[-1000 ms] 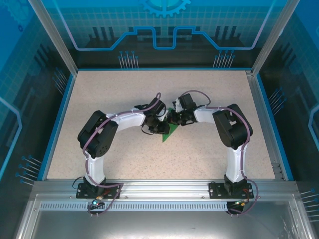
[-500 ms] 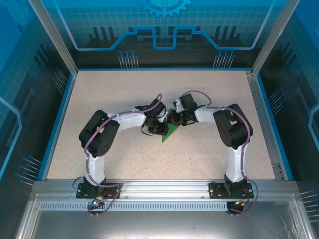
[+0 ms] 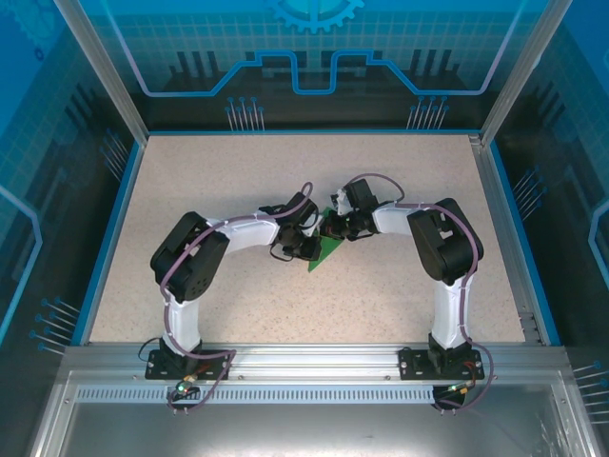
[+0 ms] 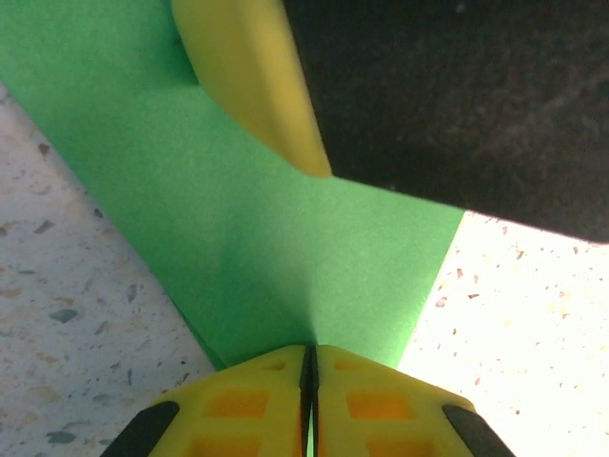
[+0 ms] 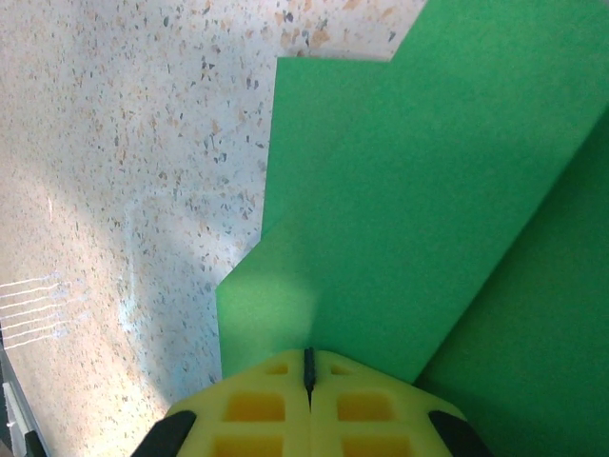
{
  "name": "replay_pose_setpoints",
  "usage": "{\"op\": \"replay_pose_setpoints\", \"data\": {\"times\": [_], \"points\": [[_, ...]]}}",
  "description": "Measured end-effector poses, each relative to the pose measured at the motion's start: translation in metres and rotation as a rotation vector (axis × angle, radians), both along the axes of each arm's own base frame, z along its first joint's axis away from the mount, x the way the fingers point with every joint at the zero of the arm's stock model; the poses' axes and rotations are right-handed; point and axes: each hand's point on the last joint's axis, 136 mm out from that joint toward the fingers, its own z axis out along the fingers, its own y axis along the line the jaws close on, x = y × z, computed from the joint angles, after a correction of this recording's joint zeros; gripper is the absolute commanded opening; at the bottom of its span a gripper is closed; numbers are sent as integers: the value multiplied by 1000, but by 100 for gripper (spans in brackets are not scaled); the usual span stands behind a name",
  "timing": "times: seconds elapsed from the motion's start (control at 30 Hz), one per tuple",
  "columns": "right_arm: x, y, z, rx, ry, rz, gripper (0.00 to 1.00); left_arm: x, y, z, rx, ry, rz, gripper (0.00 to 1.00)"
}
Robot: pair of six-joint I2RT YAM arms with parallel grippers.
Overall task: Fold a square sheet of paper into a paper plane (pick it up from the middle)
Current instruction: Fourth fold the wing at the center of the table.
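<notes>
Clamps the folded green sheet [image 4: 285,257] at the very tips of the left gripper [image 4: 309,354], jaws shut on its edge. Pinches a flap likewise in the closed right gripper [image 5: 307,360], opposite. Holds the paper spanned between both jaws, probably to steady it for the next crease.

A pale, speckled table [image 3: 190,181] with a thin blue rim [image 3: 314,132] lay under the camera. A folded sheet of green paper [image 3: 328,252] lay at its middle, layers overlapping in steps. Its narrow tip pointed toward 7 o'clock and its wider end toward 1 o'clock.
</notes>
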Motion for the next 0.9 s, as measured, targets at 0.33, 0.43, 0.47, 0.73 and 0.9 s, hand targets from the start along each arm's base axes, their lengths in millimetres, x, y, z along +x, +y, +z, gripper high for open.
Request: {"op": "replay_pose_setpoints", "data": {"times": [0.33, 0.43, 0.47, 0.73, 0.9], "points": [[-5, 1, 0, 8, 14, 19, 3, -9, 6, 0, 88, -95, -7, 11], [-6, 1, 0, 8, 15, 26, 3, -11, 8, 0, 115, -123, -9, 11], [-6, 1, -1, 8, 16, 27, 3, -12, 9, 0, 121, -129, -12, 11], [-6, 1, -1, 11, 15, 33, 3, -24, 16, 1, 159, -149, -21, 11], [-6, 1, -1, 9, 16, 34, 3, -34, 23, -1, 174, -133, -26, 11]]}}
